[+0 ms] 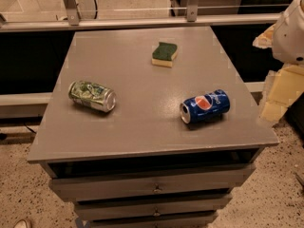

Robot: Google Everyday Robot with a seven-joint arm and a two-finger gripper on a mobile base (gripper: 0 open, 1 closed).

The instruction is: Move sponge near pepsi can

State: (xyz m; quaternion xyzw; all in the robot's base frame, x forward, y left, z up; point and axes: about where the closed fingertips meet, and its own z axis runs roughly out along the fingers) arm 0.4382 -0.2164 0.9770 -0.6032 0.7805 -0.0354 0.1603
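The sponge [165,54], dark green on top with a pale yellow base, lies flat at the back middle of the grey cabinet top [142,122]. The pepsi can [205,106], blue with the globe logo, lies on its side at the front right, its silver top facing left. The sponge and the can are well apart. My gripper [278,96] shows as pale cream parts under a white arm joint [290,32] at the right edge of the view. It is off the cabinet's right side, level with the pepsi can, and touches nothing.
A green and silver patterned can [92,96] lies on its side at the front left of the cabinet top. Drawers [154,188] sit below the front edge. A metal rail [142,22] runs behind the cabinet. Speckled floor lies on both sides.
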